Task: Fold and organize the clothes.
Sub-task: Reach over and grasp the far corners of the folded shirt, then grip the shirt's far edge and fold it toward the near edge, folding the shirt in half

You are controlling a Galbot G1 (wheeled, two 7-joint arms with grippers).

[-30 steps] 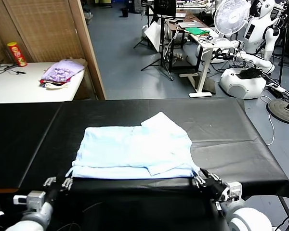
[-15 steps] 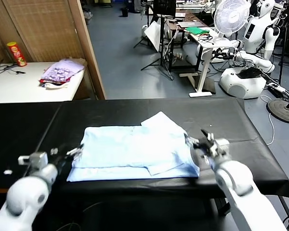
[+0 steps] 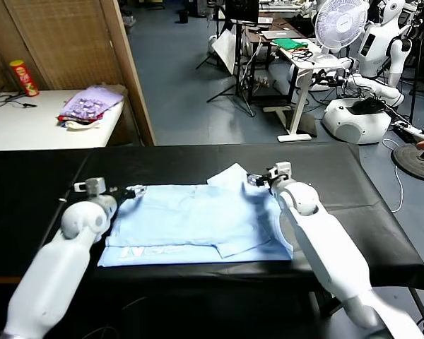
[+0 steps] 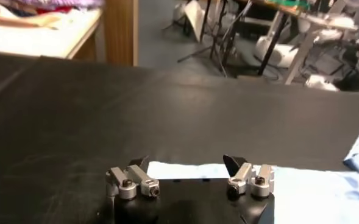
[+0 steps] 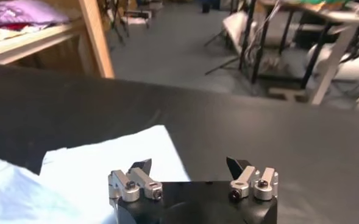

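T-shirt [image 3: 198,224] | both claws moved to far corners | open

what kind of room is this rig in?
Most likely a robotics lab or workshop. Another white humanoid robot stands in the back by a fan and cluttered desks, and the T-shirt lies on a black-covered table.

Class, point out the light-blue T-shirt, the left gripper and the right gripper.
T-shirt [image 3: 198,222]: head view, middle of the folded fabric.
Left gripper [image 3: 136,191]: head view, between its open fingertips.
Right gripper [image 3: 253,179]: head view, between its open fingertips.
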